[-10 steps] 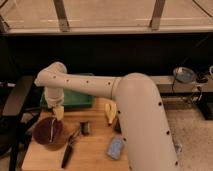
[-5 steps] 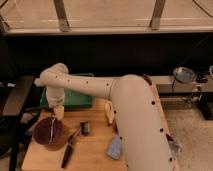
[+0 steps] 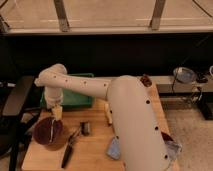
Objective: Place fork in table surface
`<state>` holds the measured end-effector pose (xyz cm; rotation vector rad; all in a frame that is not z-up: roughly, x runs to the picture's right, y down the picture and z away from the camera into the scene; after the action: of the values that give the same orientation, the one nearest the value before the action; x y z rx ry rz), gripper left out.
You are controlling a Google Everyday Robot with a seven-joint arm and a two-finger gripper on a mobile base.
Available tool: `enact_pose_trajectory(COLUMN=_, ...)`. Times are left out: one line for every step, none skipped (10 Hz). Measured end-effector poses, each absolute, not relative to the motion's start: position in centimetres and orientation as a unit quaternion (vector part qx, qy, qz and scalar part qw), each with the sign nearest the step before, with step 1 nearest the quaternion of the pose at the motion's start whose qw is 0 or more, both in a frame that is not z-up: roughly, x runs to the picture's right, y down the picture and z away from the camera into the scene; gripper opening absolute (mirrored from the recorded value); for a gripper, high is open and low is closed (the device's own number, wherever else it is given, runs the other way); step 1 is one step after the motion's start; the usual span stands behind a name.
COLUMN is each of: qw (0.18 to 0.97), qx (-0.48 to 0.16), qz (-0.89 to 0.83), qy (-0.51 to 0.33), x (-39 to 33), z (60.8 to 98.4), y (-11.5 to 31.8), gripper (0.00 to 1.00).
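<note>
One step at most looks done. The gripper (image 3: 57, 114) hangs just over the far rim of the dark red bowl (image 3: 40, 137), at the end of the pale arm (image 3: 80, 85). Straight below the gripper a thin pale streak runs down across the bowl's inside, and I take this for the fork (image 3: 52, 131). Its upper end reaches up to the gripper. Whether the gripper is clamped on the fork or merely poised over it, I cannot tell.

Either way the fork is over the bowl and not yet on the table surface (image 3: 92, 157), so the placing itself remains.

Behind the gripper lies the green tray (image 3: 75, 100). Beside the gripper on the arm's base side, a black-handled utensil (image 3: 69, 148) lies slantwise on the wood near the bowl. Just beyond it is a small dark object (image 3: 86, 128), and farther on a pale yellow pronged object (image 3: 107, 115).

In my judgement what is left is to bring the fork clear of the bowl and carry it sideways to bare wood. It must then be lowered and let go, without landing on the black-handled utensil.
</note>
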<state>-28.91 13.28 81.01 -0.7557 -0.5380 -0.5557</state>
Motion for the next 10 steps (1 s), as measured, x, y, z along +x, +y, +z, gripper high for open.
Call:
enact_pose_trajectory(qw=0.856, qx=-0.361, qz=-0.267, qy=-0.258, x=-29.1, z=81.1, y=13.3, gripper=0.56)
enact_pose_trajectory(qw=0.854, qx=-0.361, qz=-0.269, qy=-0.259, x=-29.2, z=81.2, y=13.3, gripper=0.46)
enact_pose_trajectory(qw=0.853, qx=-0.362, qz=-0.271, qy=-0.259, x=-29.3, z=81.2, y=13.4, gripper=0.38)
enact_pose_trajectory(qw=0.853, qx=-0.363, qz=-0.273, qy=-0.259, x=-29.3, z=81.3, y=13.4, gripper=0.28)
enact_pose_trajectory(qw=0.852, qx=-0.362, qz=-0.274, qy=-0.260, x=-29.3, z=81.3, y=13.4, gripper=0.19)
enact_pose_trajectory(qw=0.852, qx=-0.362, qz=-0.276, qy=-0.259, x=-29.4, z=81.3, y=13.4, gripper=0.15)
enact_pose_trajectory(qw=0.852, qx=-0.361, qz=-0.278, qy=-0.259, x=-29.3, z=81.2, y=13.4, gripper=0.14)
enact_pose_trajectory(qw=0.852, qx=-0.358, qz=-0.280, qy=-0.259, x=-29.3, z=81.0, y=13.4, gripper=0.14)
enact_pose_trajectory(qw=0.853, qx=-0.351, qz=-0.283, qy=-0.261, x=-29.2, z=80.4, y=13.0, gripper=0.14)
enact_pose_trajectory(qw=0.855, qx=-0.344, qz=-0.286, qy=-0.262, x=-29.0, z=79.6, y=12.4, gripper=0.14)
